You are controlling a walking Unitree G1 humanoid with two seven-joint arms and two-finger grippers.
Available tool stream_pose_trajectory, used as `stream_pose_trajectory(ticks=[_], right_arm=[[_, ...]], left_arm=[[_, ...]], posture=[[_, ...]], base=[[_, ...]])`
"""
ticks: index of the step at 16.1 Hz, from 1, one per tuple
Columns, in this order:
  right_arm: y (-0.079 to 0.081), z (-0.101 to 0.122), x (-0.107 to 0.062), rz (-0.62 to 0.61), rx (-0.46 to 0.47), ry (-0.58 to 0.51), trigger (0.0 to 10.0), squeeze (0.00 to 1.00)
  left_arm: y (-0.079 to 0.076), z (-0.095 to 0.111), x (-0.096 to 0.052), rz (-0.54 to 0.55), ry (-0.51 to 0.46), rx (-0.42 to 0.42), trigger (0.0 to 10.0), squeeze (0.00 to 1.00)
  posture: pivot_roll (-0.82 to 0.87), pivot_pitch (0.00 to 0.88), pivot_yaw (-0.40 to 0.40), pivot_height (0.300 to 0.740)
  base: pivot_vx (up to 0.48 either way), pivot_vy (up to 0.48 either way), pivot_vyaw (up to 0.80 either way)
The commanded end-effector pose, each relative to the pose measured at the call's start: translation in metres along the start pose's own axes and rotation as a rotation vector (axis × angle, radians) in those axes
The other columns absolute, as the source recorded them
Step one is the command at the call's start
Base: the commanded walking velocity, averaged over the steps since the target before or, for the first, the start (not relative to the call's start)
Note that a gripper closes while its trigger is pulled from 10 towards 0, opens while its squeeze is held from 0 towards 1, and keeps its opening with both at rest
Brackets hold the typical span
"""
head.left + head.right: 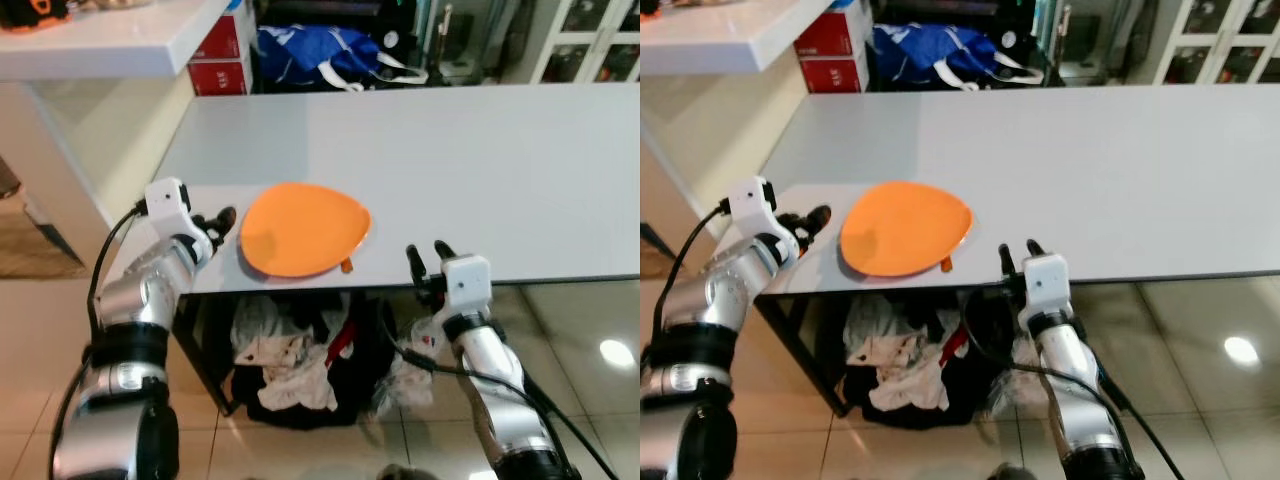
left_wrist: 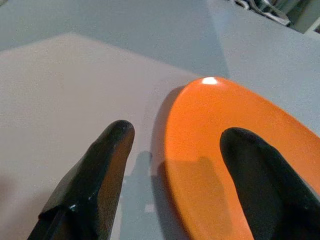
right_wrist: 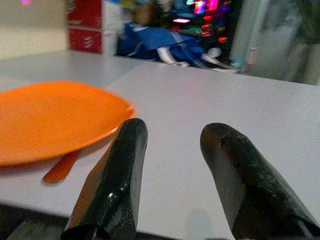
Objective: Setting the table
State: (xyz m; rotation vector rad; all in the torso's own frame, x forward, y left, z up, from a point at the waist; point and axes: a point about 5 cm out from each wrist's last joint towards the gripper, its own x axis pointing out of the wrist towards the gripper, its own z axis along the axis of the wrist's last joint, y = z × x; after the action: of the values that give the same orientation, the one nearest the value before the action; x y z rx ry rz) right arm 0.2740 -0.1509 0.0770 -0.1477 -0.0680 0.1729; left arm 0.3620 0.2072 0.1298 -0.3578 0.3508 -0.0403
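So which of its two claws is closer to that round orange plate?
The left. The left gripper sits at the round orange plate's rim, its open fingers astride the edge. The right gripper waits, open, at the grey table's near edge, apart from the plate.

We find no readable text; the red boxes [image 1: 222, 62] beyond the surface [image 1: 450, 170] carry white marks too blurred to read.

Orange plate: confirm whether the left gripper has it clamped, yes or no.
No. In the left wrist view the left gripper is open, its fingers straddling the rim of the orange plate on the table.
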Motion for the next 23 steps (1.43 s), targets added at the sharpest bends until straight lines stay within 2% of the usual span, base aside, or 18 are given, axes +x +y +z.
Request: stream_pose_trajectory(ticks=[1,4,6,8,9,10,12,15,16,17,19,21,23], right_arm=[[-0.001,0.007,0.004,0.01,-0.009,-0.015,10.0,0.0],[-0.008,0.008,-0.001,0.001,-0.021,-0.01,10.0,0.0],[-0.01,0.009,-0.004,-0.001,-0.025,-0.009,10.0,0.0],[-0.009,0.01,-0.004,0.0,-0.027,-0.008,10.0,0.0],[-0.009,0.012,-0.004,-0.002,-0.023,-0.014,10.0,0.0],[-0.007,0.014,-0.002,0.0,-0.031,-0.027,10.0,0.0],[-0.005,0.016,0.0,-0.01,-0.024,-0.025,10.0,0.0],[-0.006,0.016,0.003,-0.02,-0.015,-0.034,10.0,0.0],[-0.006,0.017,0.004,-0.024,-0.015,-0.036,10.0,0.0],[-0.005,0.019,0.004,-0.025,-0.016,-0.046,10.0,0.0],[-0.005,0.016,0.001,-0.028,-0.016,-0.038,10.0,0.0],[-0.005,0.015,0.0,-0.027,-0.015,-0.035,10.0,0.0],[-0.004,0.015,-0.002,-0.024,-0.016,-0.033,10.0,0.0]], left_arm=[[0.017,-0.001,-0.002,0.043,0.034,-0.029,10.0,0.0],[0.028,-0.003,0.002,0.08,0.107,-0.096,10.0,0.0],[0.024,-0.006,0.006,0.059,0.117,-0.086,10.0,0.0],[0.015,-0.004,0.009,0.01,0.093,-0.019,10.0,0.0],[0.002,0.0,0.01,-0.058,0.038,0.111,10.0,0.0],[-0.015,0.001,0.009,-0.148,-0.023,0.2,10.0,0.0],[-0.031,-0.003,0.001,-0.22,-0.115,0.331,10.0,0.0],[-0.036,-0.009,-0.014,-0.228,-0.196,0.378,10.0,0.0],[-0.036,-0.012,-0.016,-0.225,-0.194,0.368,10.0,0.0],[-0.039,-0.016,-0.017,-0.232,-0.199,0.42,10.0,0.0],[-0.05,-0.019,-0.014,-0.26,-0.222,0.506,10.0,0.0],[-0.053,-0.018,-0.013,-0.263,-0.223,0.513,10.0,0.0],[-0.065,-0.013,0.0,-0.285,-0.203,0.513,10.0,0.0]], posture=[[-0.17,0.0,0.05,0.74],[-0.19,0.0,0.05,0.74],[-0.2,0.0,0.049,0.74],[-0.2,0.0,0.051,0.74],[-0.19,0.001,0.054,0.74],[-0.19,0.0,0.058,0.74],[-0.18,0.0,0.061,0.74],[-0.18,0.0,0.07,0.74],[-0.19,0.0,0.074,0.74],[-0.19,0.0,0.082,0.74],[-0.2,0.0,0.081,0.74],[-0.2,0.0,0.083,0.74],[-0.21,0.0,0.088,0.74]], base=[[0.0,0.0,0.0],[0.0,0.0,0.0],[0.0,0.0,0.0],[0.0,0.0,0.0],[0.0,0.0,0.0],[0.0,0.0,0.0],[0.0,0.0,-0.39],[0.0,0.0,-0.26],[0.0,0.0,0.0],[0.0,0.0,0.0],[0.0,0.0,0.0],[0.0,0.0,0.0],[0.0,0.0,0.0]])
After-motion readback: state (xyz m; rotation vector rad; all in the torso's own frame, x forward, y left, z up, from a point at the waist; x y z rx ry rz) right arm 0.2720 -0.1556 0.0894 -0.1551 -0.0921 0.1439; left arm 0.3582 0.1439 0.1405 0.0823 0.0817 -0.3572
